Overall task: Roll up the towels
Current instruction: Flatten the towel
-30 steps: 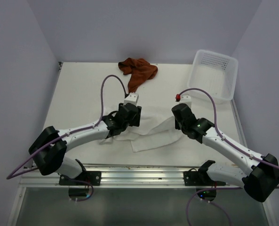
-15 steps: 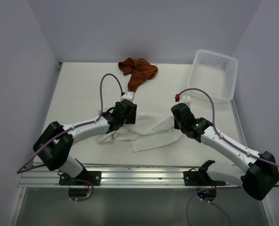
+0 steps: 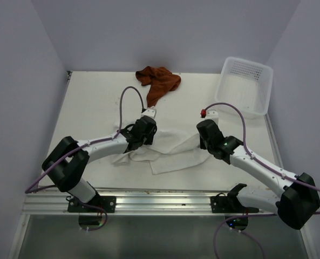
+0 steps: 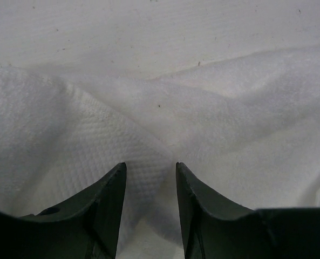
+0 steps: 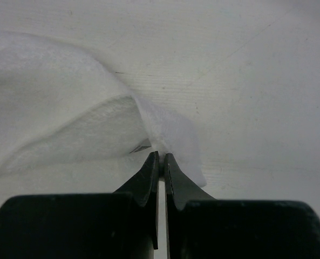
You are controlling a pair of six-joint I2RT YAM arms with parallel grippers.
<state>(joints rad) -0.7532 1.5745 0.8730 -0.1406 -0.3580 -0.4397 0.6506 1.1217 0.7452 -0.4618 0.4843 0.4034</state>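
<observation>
Apparently a robotics lab test cell: a left arm (image 3: 103,144) and a right arm (image 3: 257,164), white with black joints, bolted to an aluminium rail (image 3: 160,198) at the near edge of a plain white table (image 3: 95,105), enclosed on three sides by bare pale lilac walls (image 3: 165,32), purple cables (image 3: 130,87) looping from both.

Table (image 3: 89,102): white towel (image 3: 173,154), brown towel (image 3: 158,81), basket (image 3: 240,91), maybe overhanging
</observation>
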